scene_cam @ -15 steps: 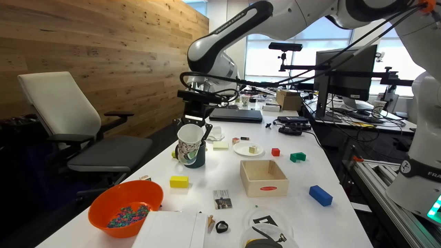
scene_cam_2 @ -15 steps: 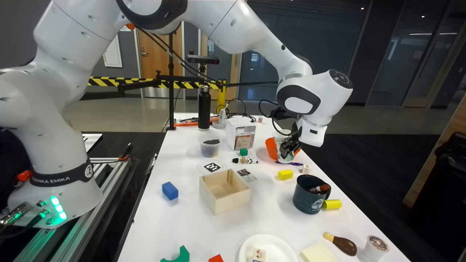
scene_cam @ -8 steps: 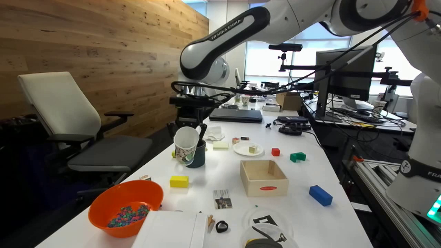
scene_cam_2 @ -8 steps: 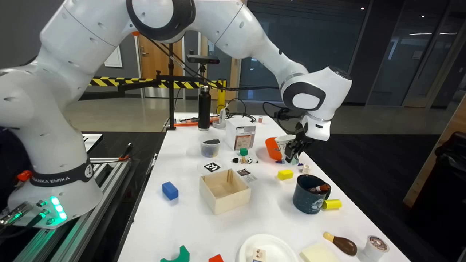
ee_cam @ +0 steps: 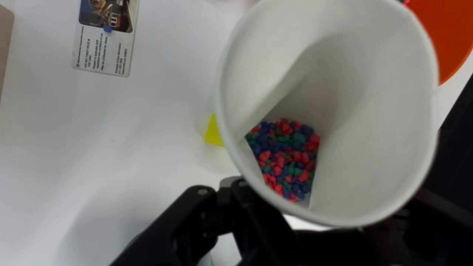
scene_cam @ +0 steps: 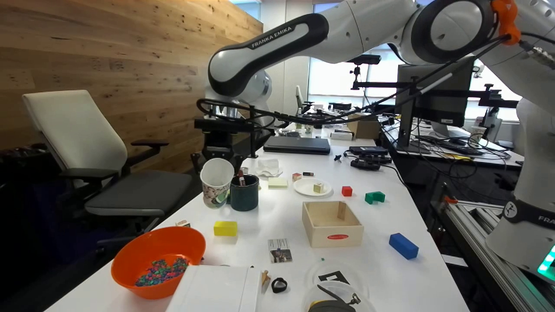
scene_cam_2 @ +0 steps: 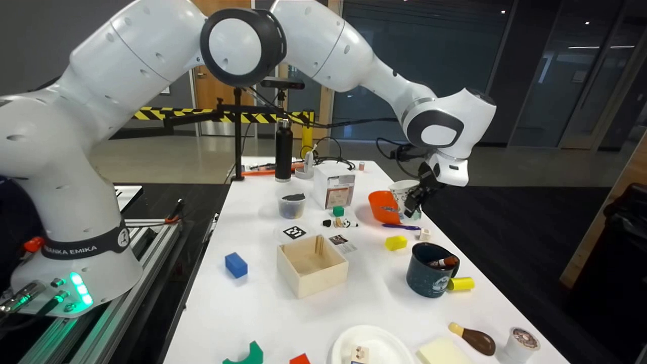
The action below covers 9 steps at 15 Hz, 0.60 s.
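Note:
My gripper (scene_cam_2: 415, 201) is shut on a white patterned paper cup (scene_cam: 216, 188), held raised near the table's long edge. Its dark fingers press on the cup's outside; the cup itself partly hides them. Seen from the wrist, the cup (ee_cam: 380, 111) has a mass of red, blue and green pebbles (ee_cam: 284, 162) at its bottom. The cup's mouth tips somewhat toward the camera in an exterior view. An orange bowl (scene_cam: 143, 260) with similar pebbles sits on the table, apart from the cup. Beside the cup in that view stands a dark mug (scene_cam: 245, 197) with a brown-red item in it.
A yellow block (scene_cam: 225, 228) lies between mug and bowl. The open wooden box (scene_cam: 338, 238) and a printed card (scene_cam: 281, 251) are mid-table. A white carton (scene_cam_2: 333, 184) stands close to the bowl; a blue block (scene_cam: 403, 245) is near the robot's side.
The gripper has carried the cup left, away from in front of the mug, in an exterior view; elsewhere it appears higher and further right. The grip stays the same.

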Tool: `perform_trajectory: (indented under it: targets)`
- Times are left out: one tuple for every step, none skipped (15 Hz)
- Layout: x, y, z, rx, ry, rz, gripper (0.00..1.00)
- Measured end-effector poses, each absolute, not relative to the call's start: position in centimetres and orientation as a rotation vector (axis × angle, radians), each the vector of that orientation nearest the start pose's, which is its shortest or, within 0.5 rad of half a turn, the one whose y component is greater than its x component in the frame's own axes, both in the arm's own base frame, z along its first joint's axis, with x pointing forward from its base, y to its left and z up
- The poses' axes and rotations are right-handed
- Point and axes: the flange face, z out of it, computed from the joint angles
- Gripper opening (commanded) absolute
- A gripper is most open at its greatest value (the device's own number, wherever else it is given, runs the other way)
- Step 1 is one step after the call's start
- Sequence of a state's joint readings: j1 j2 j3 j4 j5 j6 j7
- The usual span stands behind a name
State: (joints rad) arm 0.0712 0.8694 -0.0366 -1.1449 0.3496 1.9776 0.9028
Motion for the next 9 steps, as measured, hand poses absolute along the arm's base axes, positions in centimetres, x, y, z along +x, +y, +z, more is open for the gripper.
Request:
perform_trajectory:
  targets:
    - [76.4,6.0,27.6,-2.538,1.374,0.246,0.2]
    - [76.7,6.4,27.7,-2.54,1.36,0.255,0.2]
    - [76.9,6.8,27.6,-2.543,1.348,0.263,0.2]
    - [77.2,7.2,27.6,-2.548,1.335,0.271,0.2]
    - [77.4,7.6,27.5,-2.555,1.322,0.278,0.2]
    - [77.6,7.9,27.4,-2.563,1.31,0.287,0.2]
    - [77.8,8.3,27.4,-2.572,1.297,0.291,0.2]
    - [78.0,8.6,27.3,-2.581,1.285,0.293,0.2]
    - [78.2,9.0,27.2,-2.59,1.273,0.294,0.2]
